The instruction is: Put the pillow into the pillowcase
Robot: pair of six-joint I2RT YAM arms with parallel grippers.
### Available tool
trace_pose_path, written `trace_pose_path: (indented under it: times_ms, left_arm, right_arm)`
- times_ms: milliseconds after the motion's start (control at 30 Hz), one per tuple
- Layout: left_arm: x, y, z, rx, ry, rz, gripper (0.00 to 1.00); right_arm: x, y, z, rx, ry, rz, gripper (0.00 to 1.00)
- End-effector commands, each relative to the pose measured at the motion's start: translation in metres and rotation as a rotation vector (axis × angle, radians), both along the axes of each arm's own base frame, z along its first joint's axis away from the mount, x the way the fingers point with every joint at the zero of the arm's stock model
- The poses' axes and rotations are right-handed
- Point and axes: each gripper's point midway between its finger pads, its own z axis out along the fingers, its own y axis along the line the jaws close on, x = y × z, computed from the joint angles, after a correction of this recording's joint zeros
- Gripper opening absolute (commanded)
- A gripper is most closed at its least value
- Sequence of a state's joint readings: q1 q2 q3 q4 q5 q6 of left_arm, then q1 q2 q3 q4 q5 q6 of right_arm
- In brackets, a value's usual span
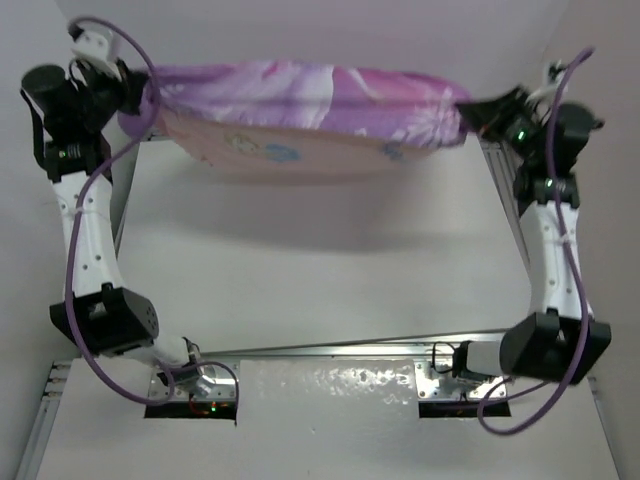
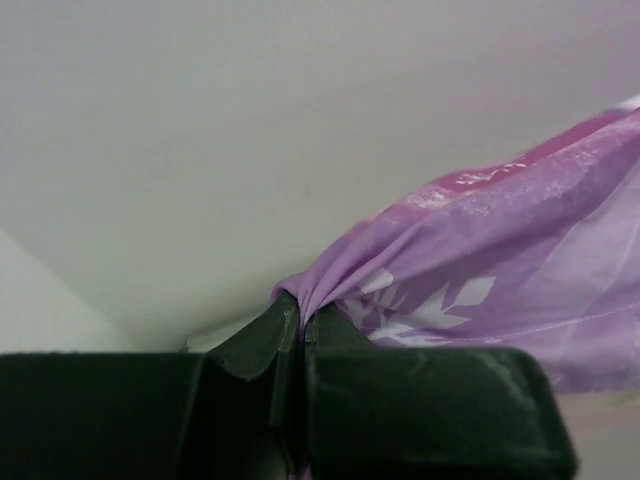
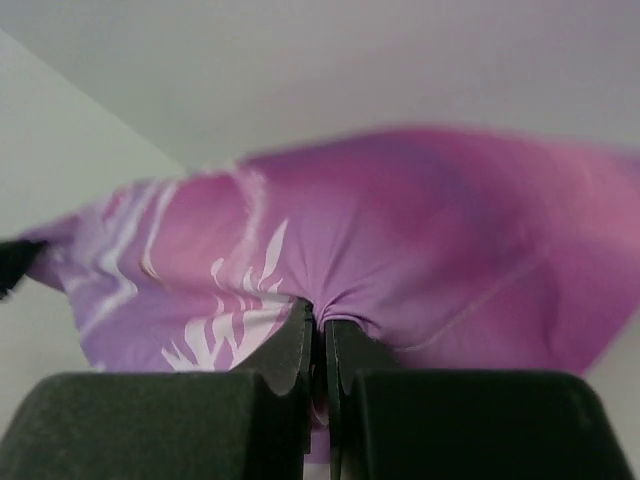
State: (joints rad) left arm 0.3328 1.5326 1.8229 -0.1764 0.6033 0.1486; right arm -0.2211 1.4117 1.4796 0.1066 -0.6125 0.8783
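Note:
The pillowcase (image 1: 300, 105) hangs stretched between my two grippers at the far side of the table, purple-magenta printed side on top, pale pink side below. It looks thin and empty. My left gripper (image 1: 140, 95) is shut on its left end, and the left wrist view shows the purple cloth (image 2: 480, 290) bunched between the tips of that gripper (image 2: 300, 310). My right gripper (image 1: 470, 108) is shut on its right end, and the right wrist view shows the cloth (image 3: 400, 240) pinched in that gripper (image 3: 320, 318). No white pillow surface shows in any view.
Metal rails (image 1: 500, 185) run along the right and left sides of the white table (image 1: 320, 270), and another rail (image 1: 330, 347) crosses near the arm bases. Purple cables (image 1: 120, 160) loop along both arms.

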Motion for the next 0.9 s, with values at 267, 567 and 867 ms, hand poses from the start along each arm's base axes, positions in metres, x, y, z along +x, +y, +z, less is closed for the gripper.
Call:
trace_pose_path:
  times_ms: [267,567,867]
  left_arm:
    - [-0.179,0.054,-0.293,0.508,1.026,0.084,0.08]
    - [-0.259,0.074,-0.319,0.623,1.305,0.181,1.0]
    - [-0.202,0.097,-0.226,0.483,0.988,0.444,1.0]
  right_arm:
    - [-0.158,0.001,-0.32,0.002,0.533,-0.242,0.36]
    - [-0.169,-0.047,-0.281,-0.152,0.611,-0.489,0.99]
    - [-0.165,-0.076,-0.18,-0.386,0.444,-0.58,0.99]
